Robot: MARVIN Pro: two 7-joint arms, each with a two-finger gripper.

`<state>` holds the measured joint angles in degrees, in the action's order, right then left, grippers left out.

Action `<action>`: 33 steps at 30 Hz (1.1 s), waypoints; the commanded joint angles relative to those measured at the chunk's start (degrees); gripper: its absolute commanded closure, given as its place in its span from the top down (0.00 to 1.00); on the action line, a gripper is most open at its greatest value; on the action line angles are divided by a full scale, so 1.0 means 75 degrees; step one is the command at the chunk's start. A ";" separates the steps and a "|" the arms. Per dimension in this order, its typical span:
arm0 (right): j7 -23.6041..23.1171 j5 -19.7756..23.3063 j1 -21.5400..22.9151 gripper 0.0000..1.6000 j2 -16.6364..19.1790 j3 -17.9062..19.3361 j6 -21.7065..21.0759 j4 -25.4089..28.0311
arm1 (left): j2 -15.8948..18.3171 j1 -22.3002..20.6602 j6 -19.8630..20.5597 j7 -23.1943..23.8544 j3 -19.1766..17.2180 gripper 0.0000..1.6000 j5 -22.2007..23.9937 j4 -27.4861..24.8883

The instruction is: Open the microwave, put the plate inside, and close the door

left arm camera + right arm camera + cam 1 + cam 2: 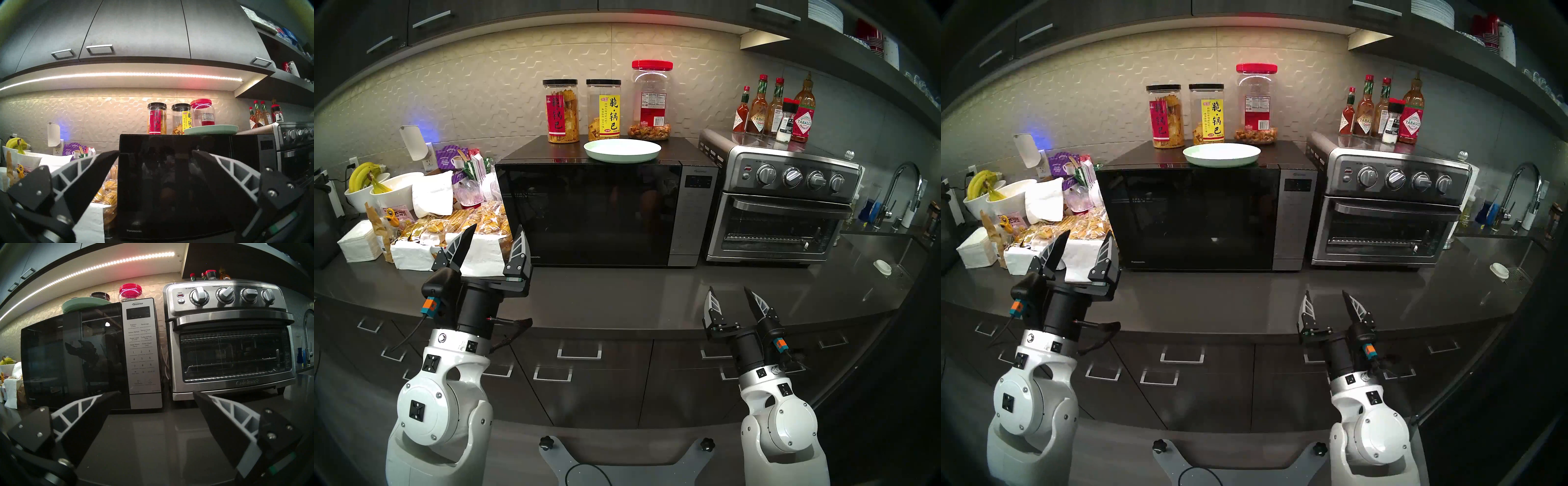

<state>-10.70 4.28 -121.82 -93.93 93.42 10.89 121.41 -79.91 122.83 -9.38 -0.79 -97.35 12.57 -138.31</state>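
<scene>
Mint-green plate (622,151) sits atop the microwave (605,210), above and beyond your wide, empty left gripper (492,244); the right gripper (730,298) gapes too. Open the shut door (588,213) first.

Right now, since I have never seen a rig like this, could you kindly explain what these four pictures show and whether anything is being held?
It is a two-armed robot at a kitchen counter. The two wide pictures come from cameras on its head, looking down over both arms. The other two come from a camera on each wrist, looking out between that gripper's fingers. The left gripper and the right gripper are both open and hold nothing. On the counter stands a black microwave, its door shut, with a pale green plate and three snack jars on top. Beside it sits a steel toaster oven with sauce bottles on top.
</scene>
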 commanded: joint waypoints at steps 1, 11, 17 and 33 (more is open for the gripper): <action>-0.0008 0.0000 0.0037 1.00 0.0008 0.0001 0.0034 0.0132 | 0.0376 -0.0877 0.0251 0.0223 -0.0681 1.00 0.0503 -0.0225; -0.0009 0.0000 0.0041 1.00 0.0007 0.0001 0.0038 0.0125 | 0.0955 -0.1439 0.0908 0.0695 -0.1341 1.00 0.1332 -0.0225; -0.0009 0.0000 0.0040 1.00 0.0007 0.0001 0.0039 0.0128 | 0.1295 -0.1897 0.1626 0.1065 -0.1626 1.00 0.1983 -0.0225; -0.0010 -0.0001 0.0037 1.00 0.0007 0.0002 0.0038 0.0133 | 0.2234 -0.3068 0.3728 0.1879 -0.2182 1.00 0.3632 -0.0225</action>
<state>-10.70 4.28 -121.81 -93.96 93.42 10.90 121.20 -67.49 104.99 13.60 10.94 -112.17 35.50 -138.72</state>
